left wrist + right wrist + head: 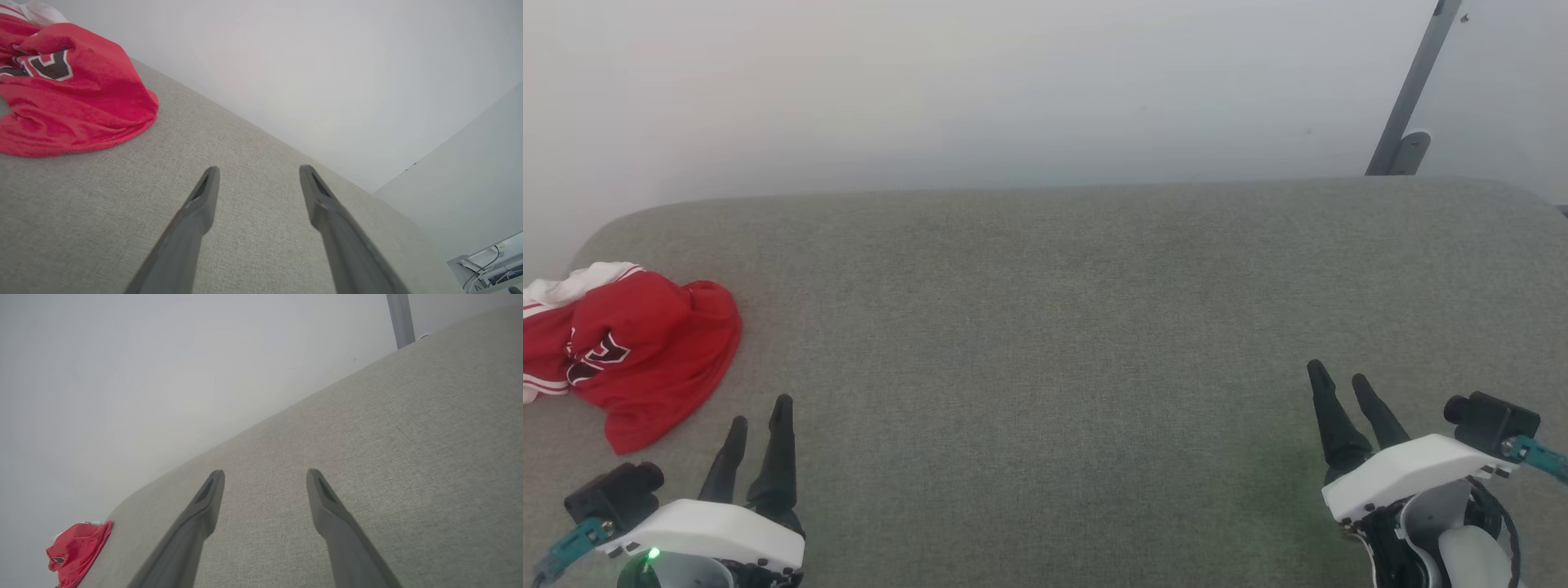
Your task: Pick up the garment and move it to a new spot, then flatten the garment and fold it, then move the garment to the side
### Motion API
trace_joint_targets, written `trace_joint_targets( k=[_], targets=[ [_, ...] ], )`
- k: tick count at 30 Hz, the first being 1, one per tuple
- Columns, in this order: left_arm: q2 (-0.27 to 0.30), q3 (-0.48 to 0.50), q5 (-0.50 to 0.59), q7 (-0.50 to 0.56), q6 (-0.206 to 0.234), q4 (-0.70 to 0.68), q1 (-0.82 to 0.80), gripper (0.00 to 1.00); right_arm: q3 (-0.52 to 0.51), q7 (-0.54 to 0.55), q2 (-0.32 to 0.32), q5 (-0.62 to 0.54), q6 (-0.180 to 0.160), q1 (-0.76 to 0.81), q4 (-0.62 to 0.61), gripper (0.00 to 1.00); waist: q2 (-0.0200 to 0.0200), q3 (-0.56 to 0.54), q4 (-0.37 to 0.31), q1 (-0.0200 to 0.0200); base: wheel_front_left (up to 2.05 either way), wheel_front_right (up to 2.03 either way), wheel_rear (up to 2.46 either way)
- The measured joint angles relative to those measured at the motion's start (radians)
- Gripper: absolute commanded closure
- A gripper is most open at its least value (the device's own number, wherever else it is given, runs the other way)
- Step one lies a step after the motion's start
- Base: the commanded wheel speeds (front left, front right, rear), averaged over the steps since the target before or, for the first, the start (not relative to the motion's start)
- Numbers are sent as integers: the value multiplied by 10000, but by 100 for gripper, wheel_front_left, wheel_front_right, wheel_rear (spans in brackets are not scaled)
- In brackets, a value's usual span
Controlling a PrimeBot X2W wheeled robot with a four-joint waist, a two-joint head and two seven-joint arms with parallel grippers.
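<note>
Grey surface [1045, 286]: left claw [760, 410], right claw [1335, 371] point forward, spread wide, empty; garment [645, 343] near left.

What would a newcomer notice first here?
A crumpled red garment lies at the left edge of the grey surface, the one bright thing. At the bottom corners of the head view, the left claw sits near it and the right claw far off, both open and empty.

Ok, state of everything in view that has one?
garment: crumpled in a heap at the left end of the grey padded surface, not flattened or folded, not held.
left end effector: open, empty, near the garment but apart from it.
right end effector: open, empty, over the surface's right side, far from the garment.
</note>
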Motion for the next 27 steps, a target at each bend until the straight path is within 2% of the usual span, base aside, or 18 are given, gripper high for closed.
trace_joint_targets(
  k=[27],
  targets=[
    [234,136,2207,-662,-198,-146,234,0,-201,-309,-81,-2796,2,4,-230,0,0,-59,-80,0,0,0,0]
  ],
)
